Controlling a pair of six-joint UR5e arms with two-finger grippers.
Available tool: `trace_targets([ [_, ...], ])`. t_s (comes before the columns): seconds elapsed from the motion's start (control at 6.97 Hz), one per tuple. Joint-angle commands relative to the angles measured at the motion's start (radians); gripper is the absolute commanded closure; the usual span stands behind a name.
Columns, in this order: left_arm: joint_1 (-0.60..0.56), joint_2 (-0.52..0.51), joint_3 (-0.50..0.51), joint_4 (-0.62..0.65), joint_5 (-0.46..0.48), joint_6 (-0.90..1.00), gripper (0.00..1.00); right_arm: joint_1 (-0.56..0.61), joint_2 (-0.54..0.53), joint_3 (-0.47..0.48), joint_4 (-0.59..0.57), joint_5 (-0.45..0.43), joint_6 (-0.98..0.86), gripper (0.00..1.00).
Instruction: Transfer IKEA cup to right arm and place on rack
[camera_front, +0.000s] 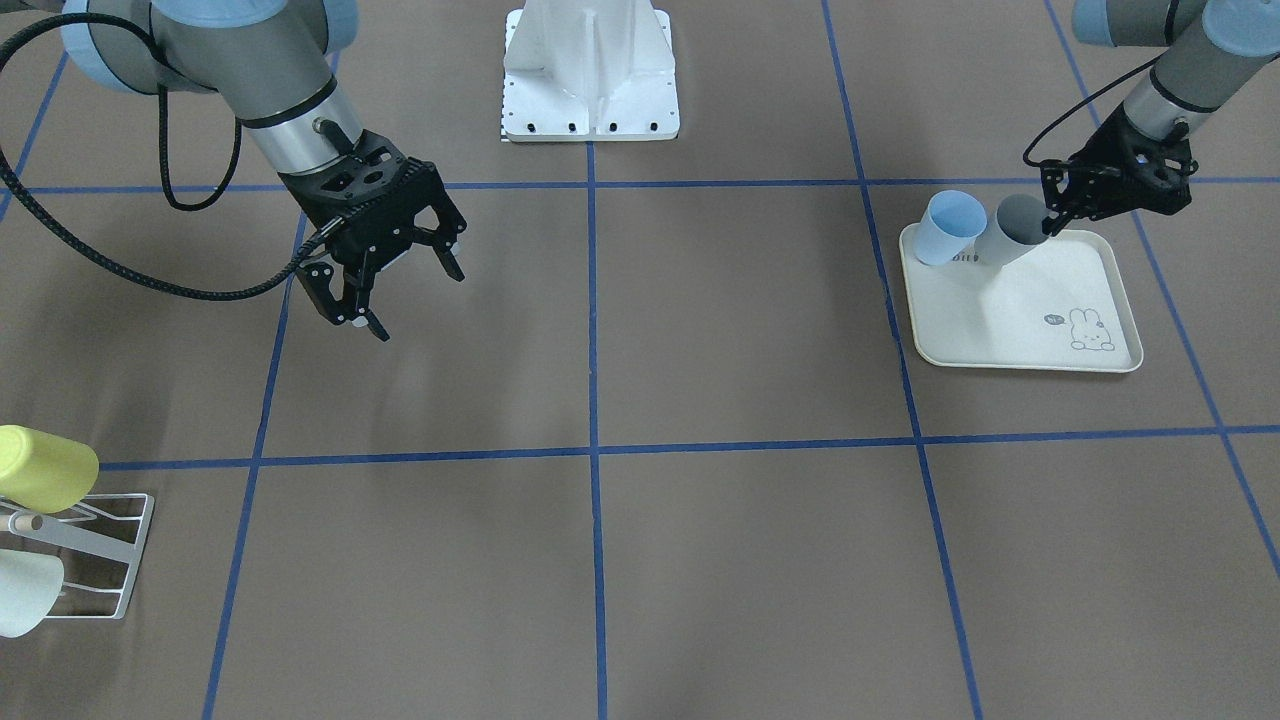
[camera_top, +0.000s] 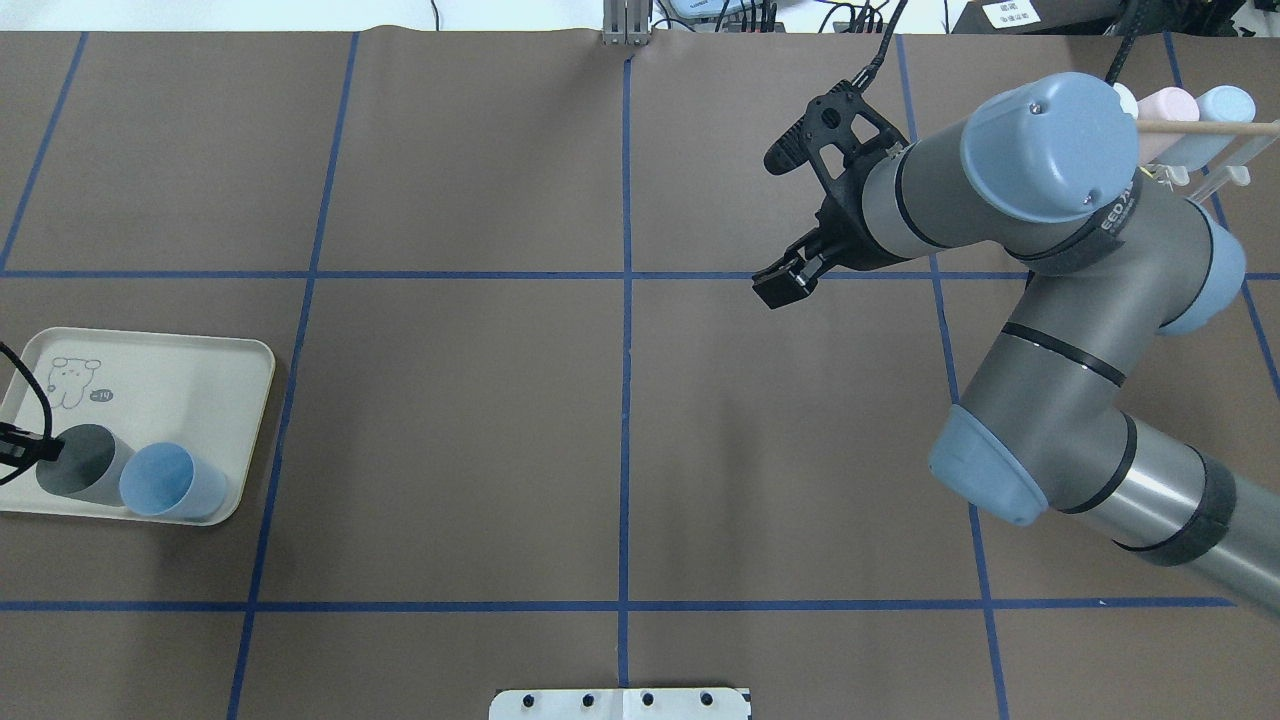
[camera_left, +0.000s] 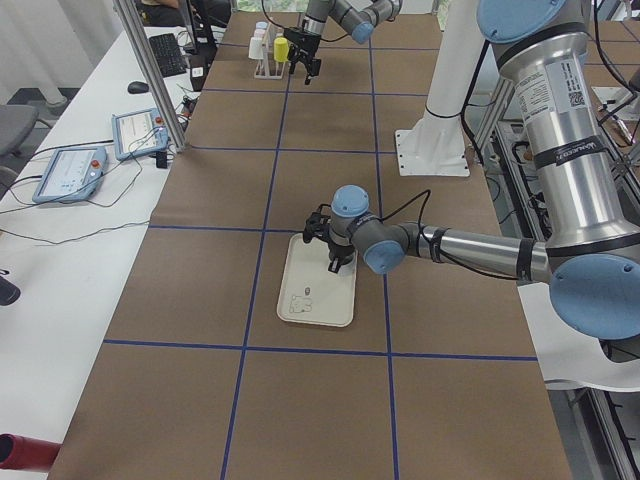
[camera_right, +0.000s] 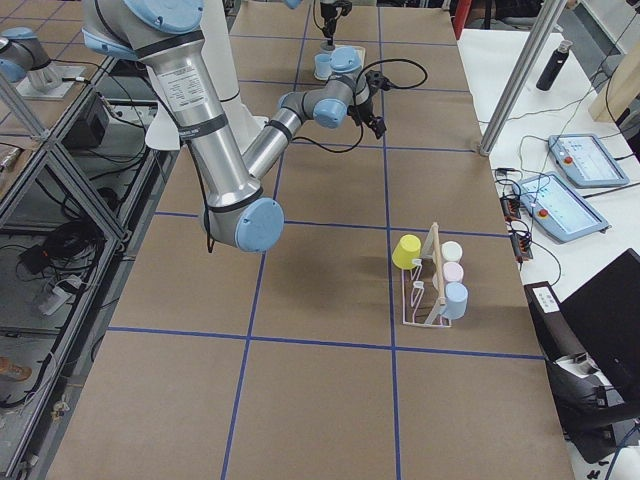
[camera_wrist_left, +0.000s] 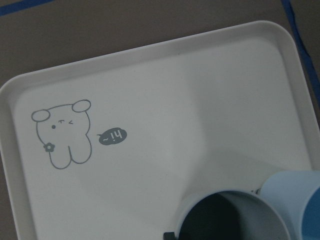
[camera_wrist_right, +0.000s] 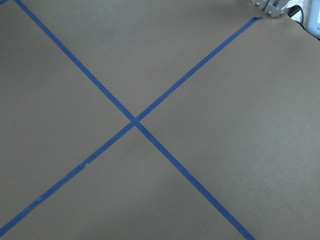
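Sitting on one tray: one grey cup, one blue cup.

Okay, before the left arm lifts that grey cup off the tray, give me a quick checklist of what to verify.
1. Left gripper at the rim of the grey cup: ok.
2. Grip shut on that cup: ok.
3. Light blue cup clear of the grey one: not ok, it stands right against it.
4. Right gripper open and empty for the handover: ok.
5. Free prongs on the rack beside the yellow cup: ok.
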Motion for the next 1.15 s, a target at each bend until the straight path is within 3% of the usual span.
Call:
trace_targets([
  [0.0, -0.136, -0.008, -0.055, 0.007, -0.057, -0.006, 1.0, -0.053, -0.001, -0.003, 0.07, -0.108, 0.006, 0.01],
  [0.14, -0.177, -0.046, -0.068, 0.023, -0.089, -0.013, 1.0, -0.102, -0.011, -0.028, 0.19, -0.207, 0.009, 0.01],
  [0.57, -0.19, -0.3, -0.12, 0.041, -0.171, -0.584, 1.0, -0.18, -0.031, -0.137, 0.534, -0.318, 0.008, 0.01],
  [0.72, -0.19, -0.401, -0.12, 0.035, -0.251, -0.766, 1.0, -0.221, -0.048, -0.177, 0.685, -0.37, 0.0, 0.01],
  [1.0, -0.16, -0.581, -0.11, 0.035, -0.259, -1.028, 1.0, -0.298, -0.06, -0.278, 1.014, -0.441, -0.015, 0.01],
])
